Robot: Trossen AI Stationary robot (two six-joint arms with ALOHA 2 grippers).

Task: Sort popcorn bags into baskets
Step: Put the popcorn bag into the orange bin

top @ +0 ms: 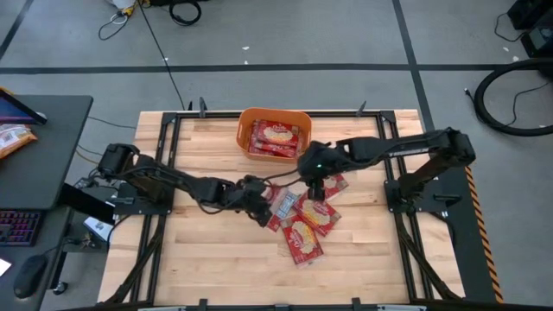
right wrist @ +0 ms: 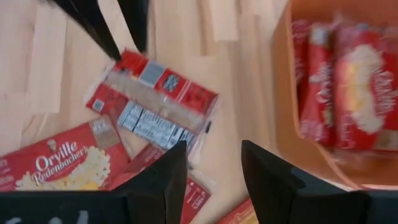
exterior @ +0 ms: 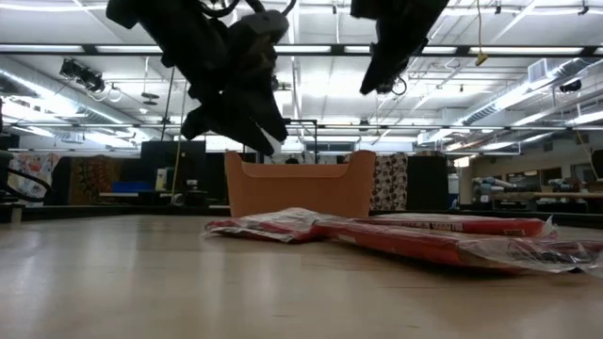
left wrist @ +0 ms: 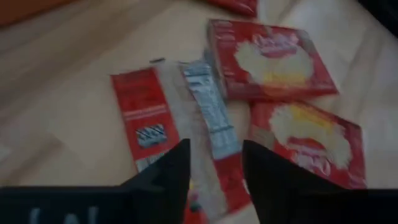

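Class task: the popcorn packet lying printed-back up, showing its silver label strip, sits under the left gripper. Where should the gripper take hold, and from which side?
Probably from straight above, on a long edge of the back-up packet. It lies flat on the table, so only its thin edges offer a pinch. The left gripper hangs open above it; the edge away from the neighbouring packets looks freest.

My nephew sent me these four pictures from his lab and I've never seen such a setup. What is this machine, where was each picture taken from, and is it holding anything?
It is a robot with two dark arms at a wooden table. One picture looks straight down, one looks level across the tabletop, and two come from cameras on the wrists. The left tool hangs over a popcorn bag lying back side up; its two fingers are open and empty. The right tool, also open and empty, hangs between the loose bags and the orange basket, which already holds a few bags. Several more red bags lie on the table.
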